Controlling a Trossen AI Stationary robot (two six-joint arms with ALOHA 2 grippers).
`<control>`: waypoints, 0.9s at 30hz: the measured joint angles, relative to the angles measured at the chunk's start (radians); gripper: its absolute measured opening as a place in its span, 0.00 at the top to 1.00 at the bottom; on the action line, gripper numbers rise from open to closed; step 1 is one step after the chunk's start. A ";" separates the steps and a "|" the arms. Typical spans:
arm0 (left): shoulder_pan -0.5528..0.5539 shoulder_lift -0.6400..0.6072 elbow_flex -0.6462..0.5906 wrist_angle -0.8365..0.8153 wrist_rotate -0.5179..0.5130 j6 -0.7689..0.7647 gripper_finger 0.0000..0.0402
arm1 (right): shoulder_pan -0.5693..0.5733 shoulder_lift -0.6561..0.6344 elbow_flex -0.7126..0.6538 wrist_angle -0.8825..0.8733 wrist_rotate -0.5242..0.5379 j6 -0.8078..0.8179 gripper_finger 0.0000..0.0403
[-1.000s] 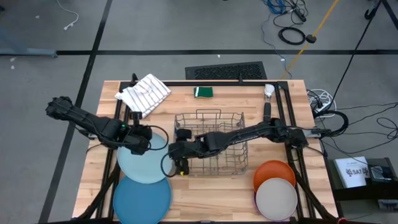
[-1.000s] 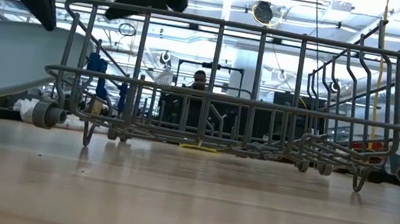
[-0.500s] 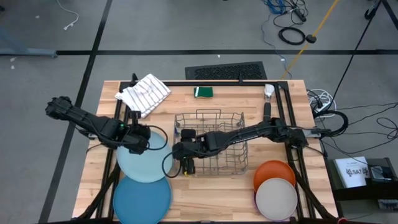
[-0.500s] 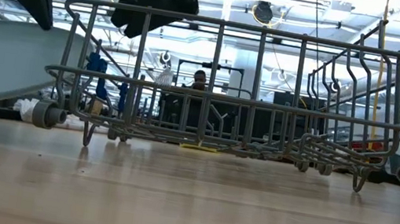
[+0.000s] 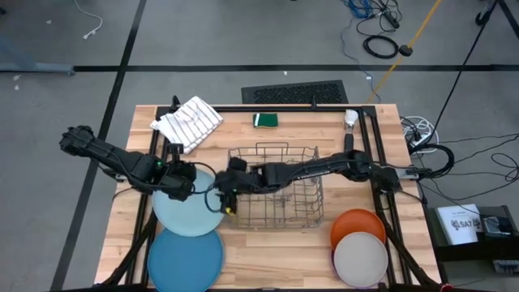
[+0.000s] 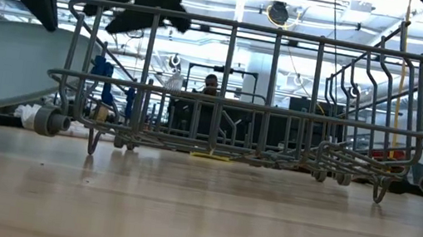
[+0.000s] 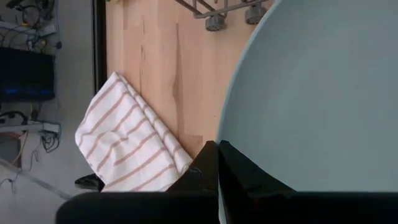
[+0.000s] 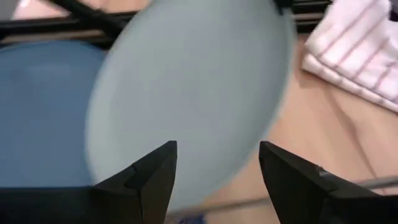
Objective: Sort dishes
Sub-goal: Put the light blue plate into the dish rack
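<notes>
- Wooden slats make up your table (image 5: 276,243), with grey floor and cables all round it, and the dishes sit toward the near edge on both sides.
- Your light blue plate (image 5: 188,212) is the one in play: it is pinched at its far rim by the left gripper (image 5: 180,180), fingers closed tight on the edge, and the low view shows it tilted up off the wood rather than lying flat.
- You hold it by the rim, I judge, so the other arm has free edge to take, or so it can go on its side into a slot.
- Your right gripper (image 8: 217,180) reaches across the wire rack (image 5: 276,185) toward that plate, fingers spread wide and empty; its wrist view shows the plate's face between and beyond them, not yet touched.
- Just nearer you, partly under the lifted plate, lies the darker blue plate (image 5: 185,258), flat.
- On the right side the orange plate (image 5: 355,222) lies with the off-white plate (image 5: 361,259) overlapping its near edge, both well apart from either gripper.
- You have the striped cloth (image 5: 188,122) at the far left corner, clear of the work.
- Nothing stands in the rack, so the sorting looks barely begun.
</notes>
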 joint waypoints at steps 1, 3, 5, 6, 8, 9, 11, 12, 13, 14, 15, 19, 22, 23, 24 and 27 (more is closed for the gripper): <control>0.000 0.000 0.000 0.000 0.000 0.000 1.00 | -0.008 0.003 0.000 -0.004 0.000 0.010 0.45; 0.000 0.001 0.000 0.003 0.000 0.000 1.00 | -0.018 0.011 0.000 0.014 0.000 0.029 0.45; 0.000 0.001 0.000 0.003 0.000 0.000 1.00 | -0.027 0.011 0.000 0.017 -0.001 0.042 0.45; 0.000 0.001 0.000 0.004 0.000 0.001 1.00 | -0.031 0.011 0.000 0.019 -0.006 0.043 0.45; 0.000 0.001 0.000 0.004 0.000 0.000 1.00 | -0.043 0.011 0.000 0.017 -0.034 0.043 0.45; 0.000 0.001 0.000 0.004 0.000 0.000 1.00 | -0.050 0.011 0.000 0.014 -0.057 0.043 0.45; 0.000 0.001 0.000 0.005 0.000 0.000 1.00 | -0.061 0.012 0.000 0.013 -0.079 0.044 0.45; 0.000 0.001 0.000 0.005 0.000 0.000 1.00 | -0.066 0.012 0.000 0.014 -0.079 0.043 0.45; 0.000 0.001 0.000 0.006 0.000 0.001 1.00 | -0.071 0.012 0.000 0.015 -0.080 0.043 0.45; 0.000 0.001 0.000 0.006 0.000 0.000 1.00 | -0.076 0.012 0.000 0.014 -0.080 0.043 0.45; 0.000 0.001 0.000 0.006 0.000 0.000 1.00 | -0.080 0.012 0.000 0.014 -0.085 0.043 0.45; 0.000 0.001 0.000 0.006 0.000 0.000 1.00 | -0.097 0.012 0.000 0.031 -0.173 0.025 0.45; 0.000 0.001 0.000 0.007 0.000 0.000 1.00 | -0.103 0.012 0.000 0.039 -0.230 0.015 0.45; 0.000 0.001 0.000 0.007 0.000 0.000 1.00 | -0.104 0.012 0.000 0.042 -0.239 0.012 0.45; 0.000 0.001 0.000 0.007 0.000 0.000 1.00 | -0.105 0.012 0.000 0.045 -0.239 0.011 0.45; 0.000 0.001 0.000 0.017 0.000 0.005 1.00 | -0.109 0.017 0.000 0.042 -0.240 0.009 0.45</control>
